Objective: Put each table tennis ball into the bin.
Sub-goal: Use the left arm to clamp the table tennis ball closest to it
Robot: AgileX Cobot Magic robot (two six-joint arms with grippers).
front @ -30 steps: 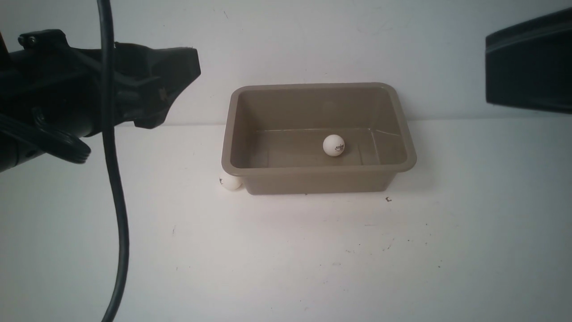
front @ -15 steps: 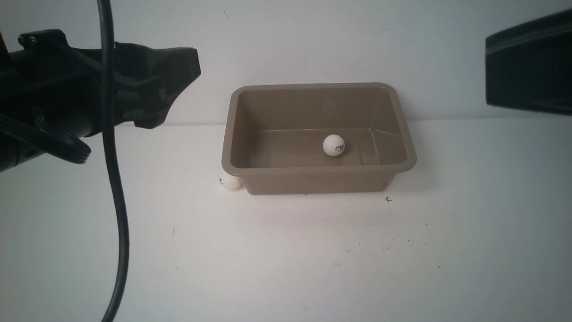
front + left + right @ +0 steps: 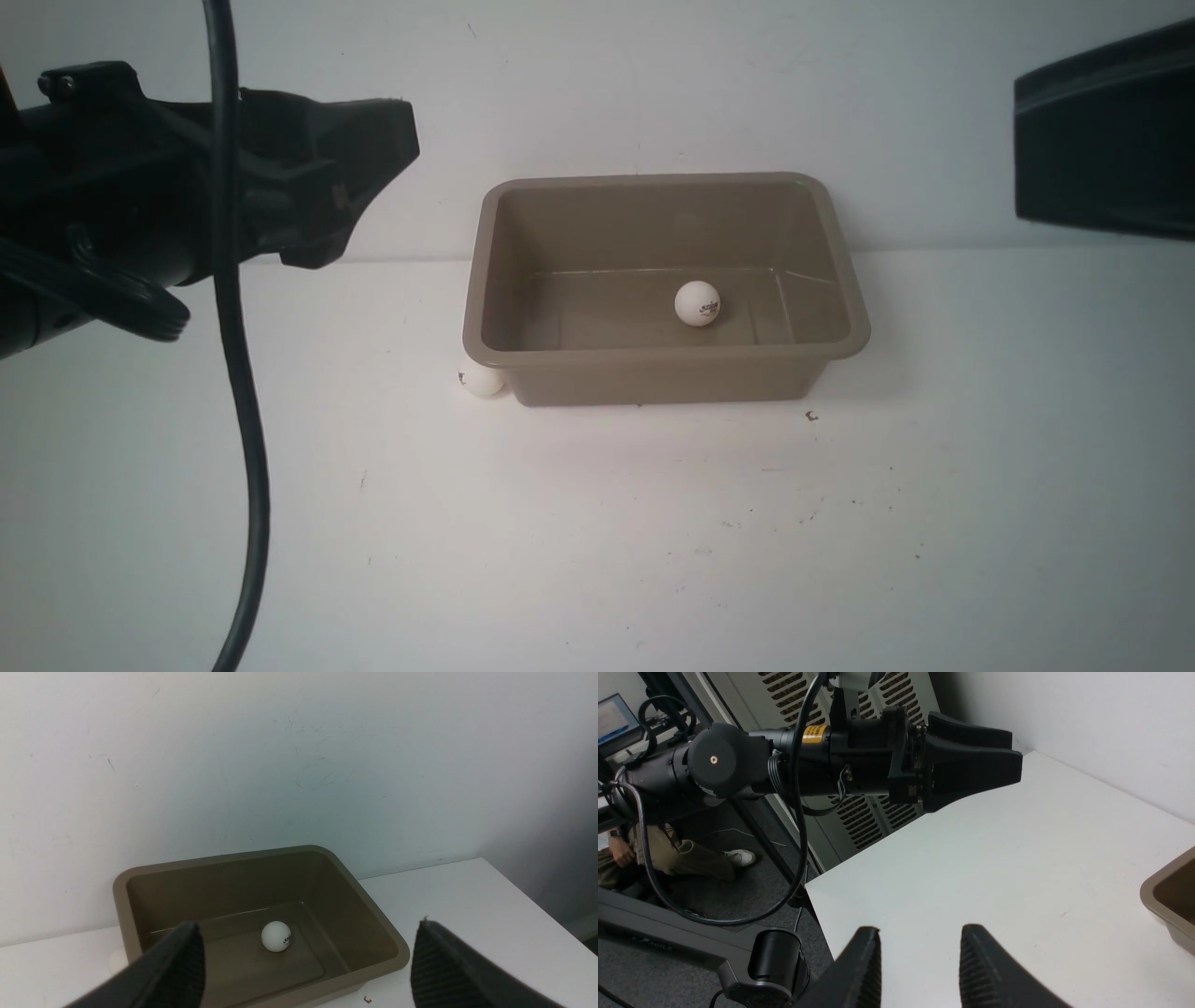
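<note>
Okay: left hand (image 3: pixel 306 926) was spread wide, right hand (image 3: pixel 920 930) narrowly parted, both empty. On the worktop (image 3: pixel 597 523), one ball (image 3: pixel 482 380) sat against the bin (image 3: pixel 653 378) at its near-left corner; the logo ball (image 3: pixel 697 303) lay inside.

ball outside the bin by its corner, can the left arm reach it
Probably, but tight. The ball sits against the near left corner of the bin, partly under its rim. The left gripper hangs open, nothing between; the rim may crowd a finger.

White table (image 3: pixel 597 541) — bin (image 3: pixel 653 381), ball (image 3: pixel 481 381) (just beside).
</note>
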